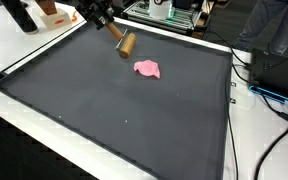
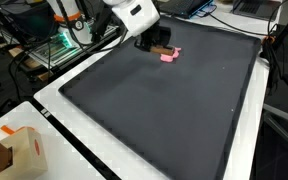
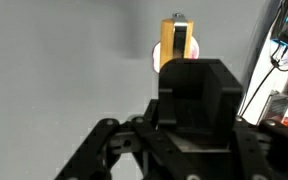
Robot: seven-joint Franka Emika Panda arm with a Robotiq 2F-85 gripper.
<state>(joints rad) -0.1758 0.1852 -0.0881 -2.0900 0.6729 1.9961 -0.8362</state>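
Wooden tool [image 1: 127, 44] pinched in fingers [image 1: 113, 30]; pink dough [image 1: 147, 68] mostly hidden behind it in wrist view.

two high views, close wrist

In your wrist view, the dark housing at lower centre covers the lower end of the tool [image 3: 177, 42] and the fingertips. In an exterior view, the arm [image 1: 88, 8] is cut off by the top edge at upper left, and the gripper [image 1: 116, 35] can be seen holding the tool. In an exterior view, the tool hides part of the dough [image 2: 171, 56].
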